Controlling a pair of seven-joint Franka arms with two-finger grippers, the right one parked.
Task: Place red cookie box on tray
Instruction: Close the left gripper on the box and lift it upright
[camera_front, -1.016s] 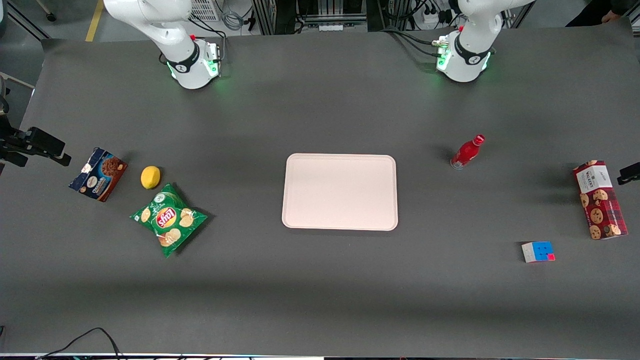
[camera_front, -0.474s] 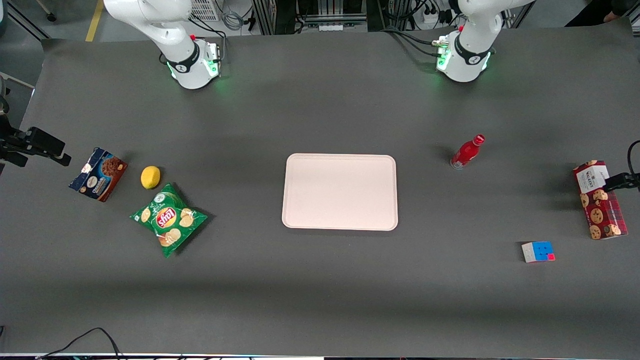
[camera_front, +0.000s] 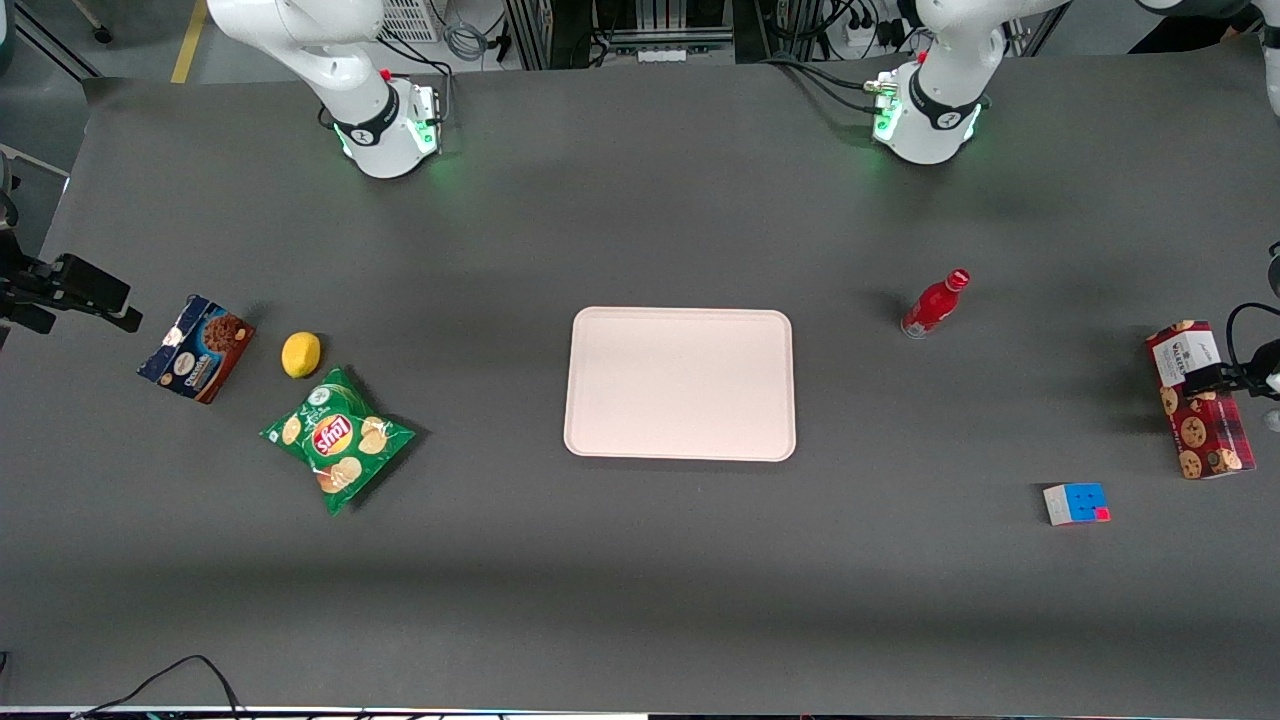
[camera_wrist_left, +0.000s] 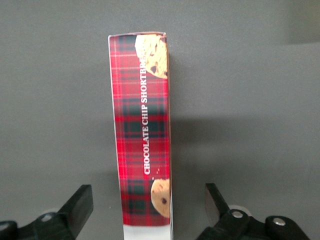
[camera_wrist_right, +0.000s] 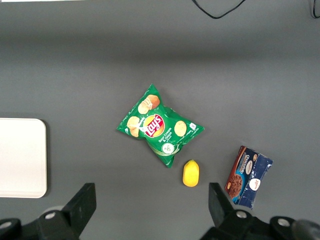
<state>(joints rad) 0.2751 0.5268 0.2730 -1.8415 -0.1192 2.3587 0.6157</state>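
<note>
The red cookie box (camera_front: 1200, 425), a long tartan carton with cookie pictures, stands on its long narrow side near the working arm's end of the table. My left gripper (camera_front: 1212, 379) hangs over its white-label end. In the left wrist view the gripper (camera_wrist_left: 147, 201) is open, one black finger on each side of the box (camera_wrist_left: 142, 125), and neither finger touches the carton. The pale pink tray (camera_front: 680, 384) lies bare at the table's middle, well away from the box toward the parked arm.
A red bottle (camera_front: 935, 302) stands between tray and box. A colour cube (camera_front: 1076, 503) sits nearer the front camera than the box. Toward the parked arm's end lie a green chips bag (camera_front: 338, 438), a lemon (camera_front: 301, 354) and a blue-brown cookie box (camera_front: 196, 348).
My left gripper has come down and now sits over the red cookie box's label end. The box and all other things have stayed put.
</note>
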